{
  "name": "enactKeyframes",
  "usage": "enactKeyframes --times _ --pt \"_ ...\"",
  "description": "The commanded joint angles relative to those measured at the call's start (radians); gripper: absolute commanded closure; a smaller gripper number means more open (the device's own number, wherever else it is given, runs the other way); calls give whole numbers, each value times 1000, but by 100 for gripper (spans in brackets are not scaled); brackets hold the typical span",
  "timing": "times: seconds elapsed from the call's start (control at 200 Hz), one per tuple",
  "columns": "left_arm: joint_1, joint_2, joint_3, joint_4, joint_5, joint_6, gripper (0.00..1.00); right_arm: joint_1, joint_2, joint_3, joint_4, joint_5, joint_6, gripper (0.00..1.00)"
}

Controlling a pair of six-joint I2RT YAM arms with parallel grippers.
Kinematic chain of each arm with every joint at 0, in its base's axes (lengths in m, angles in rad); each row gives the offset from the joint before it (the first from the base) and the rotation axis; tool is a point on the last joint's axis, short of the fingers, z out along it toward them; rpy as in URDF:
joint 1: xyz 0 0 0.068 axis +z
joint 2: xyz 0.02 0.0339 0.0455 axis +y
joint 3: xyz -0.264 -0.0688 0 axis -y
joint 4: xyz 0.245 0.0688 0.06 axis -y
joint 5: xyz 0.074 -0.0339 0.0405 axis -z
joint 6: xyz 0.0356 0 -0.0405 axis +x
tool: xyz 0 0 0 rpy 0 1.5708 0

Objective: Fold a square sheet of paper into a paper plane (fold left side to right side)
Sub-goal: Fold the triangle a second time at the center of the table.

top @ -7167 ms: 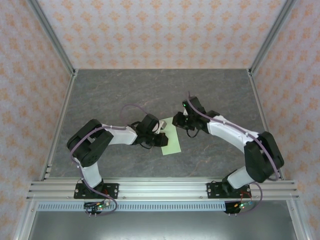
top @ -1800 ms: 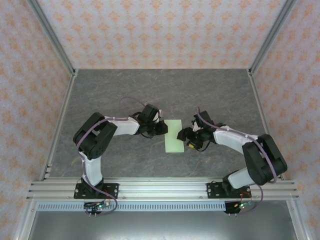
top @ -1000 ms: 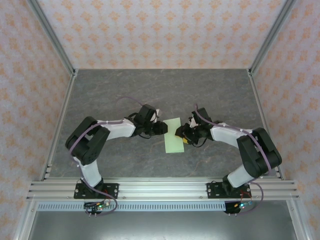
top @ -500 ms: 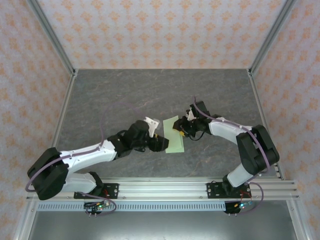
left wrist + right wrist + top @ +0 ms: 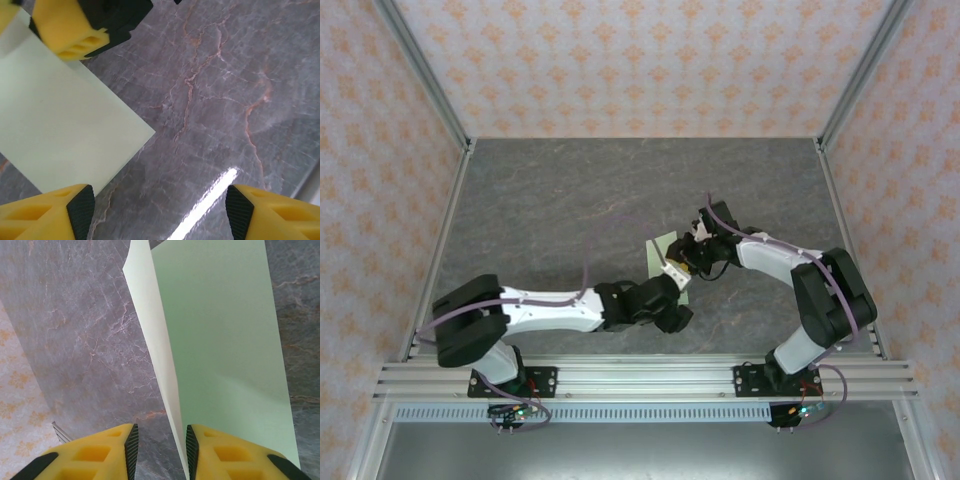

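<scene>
Under the left arm [image 5: 560,305], paper [image 5: 657,250] lies partly hidden.

One sheet of paper [image 5: 658,252] is lying on one table [image 5: 550,190]. Two arms, the left arm [image 5: 545,307] and the right arm [image 5: 775,260], are carrying two end effectors: the left end effector [image 5: 156,215] and the right end effector [image 5: 160,450].

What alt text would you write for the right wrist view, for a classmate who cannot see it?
A folded pale green sheet of paper lies on a grey marbled table, one edge lifted and running down between the right gripper's two parted yellow fingertips.
</scene>
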Motion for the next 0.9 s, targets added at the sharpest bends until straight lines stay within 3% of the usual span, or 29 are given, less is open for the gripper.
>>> enactKeyframes --times 0.0,0.25,0.53,0.641,0.896 --pt "-21 72 98 -121 -162 3 26 -4 3 25 -25 3 8 66" --pt "-30 205 207 -222 -318 -33 25 -5 10 27 -21 4 18 67" --pt "-70 303 315 -245 -432 35 26 -4 25 30 -17 1 19 67" --pt "-72 351 343 -281 -462 29 33 -2 27 32 -20 2 18 67" --pt "-72 335 329 -294 -500 19 61 -3 32 38 -39 17 10 67"
